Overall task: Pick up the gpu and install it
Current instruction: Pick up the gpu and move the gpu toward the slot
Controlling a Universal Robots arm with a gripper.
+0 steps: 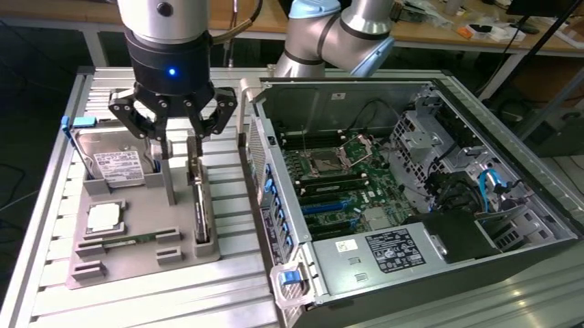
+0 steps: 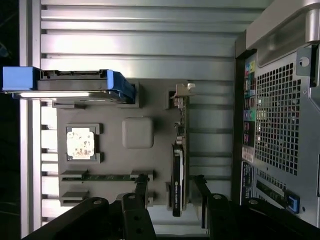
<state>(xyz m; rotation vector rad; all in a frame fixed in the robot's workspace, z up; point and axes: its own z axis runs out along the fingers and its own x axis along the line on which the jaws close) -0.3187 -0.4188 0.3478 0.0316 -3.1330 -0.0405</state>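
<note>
The gpu (image 1: 201, 205) stood on its long edge in a slot of the grey tray (image 1: 137, 263), directly below the gripper (image 1: 178, 147). In the wrist view the gpu (image 2: 178, 165) ran as a thin dark strip out from between the two fingers (image 2: 141, 186). Its silver end bracket (image 2: 183, 92) sat at the end farthest from the gripper (image 2: 171, 180). The jaws were spread wide, one finger on either side of the card, and they gripped nothing. From where I stood there seemed to be a gap on both sides, though I could not be sure how far above the card's upper edge the fingertips hung.

Just beside the gripper, on the side away from the computer case (image 1: 347, 85), the hard drive (image 1: 114, 164) stood upright in its own holder with its white label facing sideways. Its blue frame (image 2: 20, 79) reached past the tray's edge. Beyond the drive, farther from the gripper, a square processor chip (image 1: 105, 217) lay flat in a pocket. The slim green memory stick (image 1: 128, 239) lay just beside the chip.

On the gripper's other side, close to the tray, the case lay open with its motherboard (image 1: 333, 184) exposed. Tray and case both rested on the slatted aluminium table (image 1: 164, 301).
</note>
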